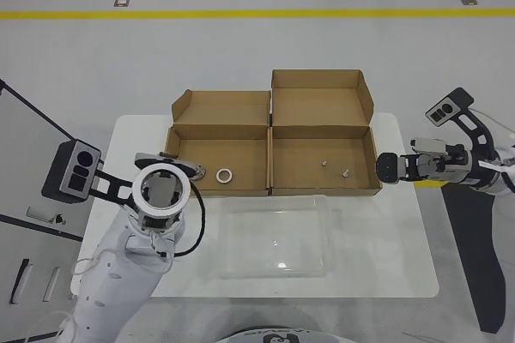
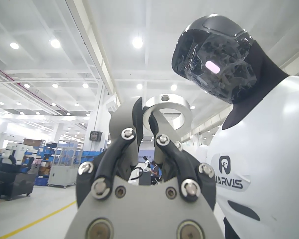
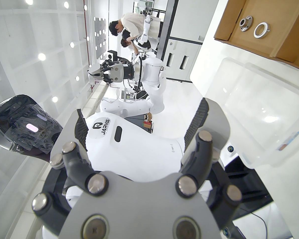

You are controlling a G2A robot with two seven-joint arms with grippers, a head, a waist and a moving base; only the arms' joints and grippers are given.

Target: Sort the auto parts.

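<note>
Left box (image 1: pixel 249 154), at the bench's (image 1: pixel 386 249) 12 o'clock: ring (image 1: pixel 225 176), flange (image 3: pixel 246 19). Right box (image 1: pixel 300 167): two small parts (image 1: pixel 344 172). Tub (image 1: pixel 275 231) at 6. Left claw (image 2: pixel 145 118), by the 9 o'clock edge, pinches a collar (image 2: pixel 184 108). Right claw (image 3: pixel 142 115) gapes wide, holding nothing, just off the right box's 3 o'clock wall.

Metal ring (image 2: pixel 169 103): the rim section between the fingertips of the left gripper (image 2: pixel 145 119) is covered by the pads (image 2: pixel 137 115).

Flanged part (image 1: pixel 199 173): in the top view it sits just beyond the upturned left gripper and is partly hidden behind it.

First small part (image 1: pixel 325 160) and second small part (image 1: pixel 344 171): both lie just ahead of the right gripper (image 1: pixel 381 167) and are too small to identify.

Cardboard box (image 3: pixel 276 13) and clear bin (image 3: pixel 251 95): both lie ahead of the right gripper's fingers and are cut off by the picture's edge.
</note>
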